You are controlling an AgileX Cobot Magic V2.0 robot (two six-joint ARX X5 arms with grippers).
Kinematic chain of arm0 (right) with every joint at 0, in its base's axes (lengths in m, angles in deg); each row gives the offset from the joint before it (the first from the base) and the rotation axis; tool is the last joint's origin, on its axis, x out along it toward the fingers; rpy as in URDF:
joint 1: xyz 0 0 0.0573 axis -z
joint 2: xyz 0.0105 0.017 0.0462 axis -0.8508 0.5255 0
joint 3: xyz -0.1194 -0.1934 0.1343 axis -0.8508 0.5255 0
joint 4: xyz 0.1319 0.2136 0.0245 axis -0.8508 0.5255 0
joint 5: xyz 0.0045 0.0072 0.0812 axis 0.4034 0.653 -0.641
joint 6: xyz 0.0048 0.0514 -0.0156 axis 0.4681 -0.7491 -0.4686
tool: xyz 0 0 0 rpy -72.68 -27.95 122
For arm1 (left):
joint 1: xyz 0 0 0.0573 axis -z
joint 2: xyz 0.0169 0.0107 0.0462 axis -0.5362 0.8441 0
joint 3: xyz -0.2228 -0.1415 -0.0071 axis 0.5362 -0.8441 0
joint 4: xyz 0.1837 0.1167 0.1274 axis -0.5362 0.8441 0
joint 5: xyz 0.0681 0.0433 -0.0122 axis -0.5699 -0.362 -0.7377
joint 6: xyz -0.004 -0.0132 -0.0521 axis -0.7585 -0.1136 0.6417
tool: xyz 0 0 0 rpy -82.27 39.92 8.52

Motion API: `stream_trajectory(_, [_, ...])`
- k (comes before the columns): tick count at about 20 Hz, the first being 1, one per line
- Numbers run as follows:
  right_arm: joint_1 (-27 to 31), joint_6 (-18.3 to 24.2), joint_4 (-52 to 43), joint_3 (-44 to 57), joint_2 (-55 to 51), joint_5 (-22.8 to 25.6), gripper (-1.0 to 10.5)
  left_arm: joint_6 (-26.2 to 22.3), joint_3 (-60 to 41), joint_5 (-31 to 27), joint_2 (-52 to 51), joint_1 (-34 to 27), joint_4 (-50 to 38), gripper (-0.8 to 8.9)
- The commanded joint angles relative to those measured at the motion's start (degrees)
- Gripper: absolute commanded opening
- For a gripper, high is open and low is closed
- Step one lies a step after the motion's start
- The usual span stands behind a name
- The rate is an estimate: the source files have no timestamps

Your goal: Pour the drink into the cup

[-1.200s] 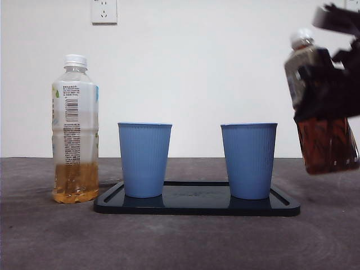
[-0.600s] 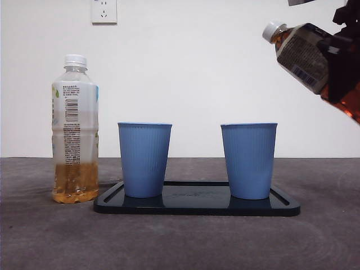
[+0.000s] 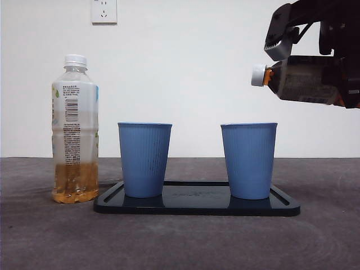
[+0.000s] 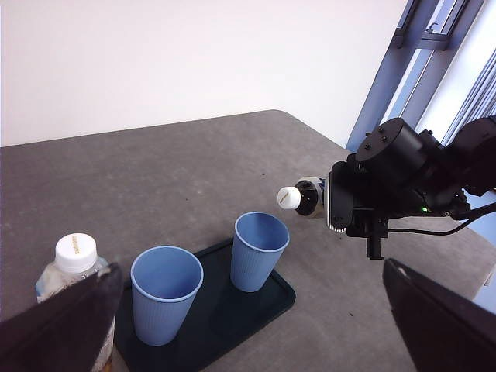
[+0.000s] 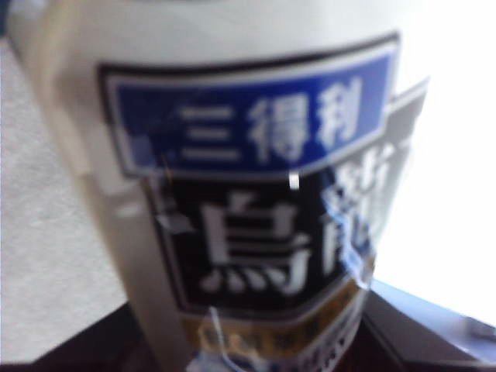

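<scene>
Dark tea bottle with white cap [image 3: 301,79] lies nearly level, above the right blue ribbed paper cup [image 3: 248,160].
Right end effector [image 3: 337,67] clamps it; cap on. Left end effector [image 4: 248,325] waits spread, high above the surface.

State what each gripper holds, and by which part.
The right gripper holds the dark tea bottle around its body, tipped sideways, capped mouth above the right cup. The left gripper holds nothing.
</scene>
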Motion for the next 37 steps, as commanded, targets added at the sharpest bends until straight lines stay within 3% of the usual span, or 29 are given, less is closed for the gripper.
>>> stream_trajectory(1, [-1.3,2.7,-1.0,-2.1,0.6,2.2,1.9,-0.3,1.0,0.2,0.3,0.2,-0.5,5.92])
stream_trajectory(7, [-2.0,5.0,-1.7,-2.2,2.4,8.7,1.9,-0.3,1.0,0.2,0.3,0.4,-0.5,5.92])
stream_trajectory(12, [-2.4,7.8,-2.4,-2.2,3.5,11.1,1.9,-0.3,1.0,0.2,0.2,0.9,-0.5,5.92])
stream_trajectory(31, [-2.4,8.6,-2.6,-2.2,3.8,12.2,1.9,-0.3,1.0,0.2,0.2,1.2,-0.5,5.92])
stream_trajectory(33, [-2.4,7.5,-2.9,-2.2,3.8,12.6,1.9,-0.3,1.0,0.2,0.2,1.2,-0.5,5.92])
stream_trajectory(37, [-2.4,-0.9,-3.7,-2.2,3.8,12.6,1.9,-0.3,1.0,0.2,0.2,1.2,0.0,5.92])
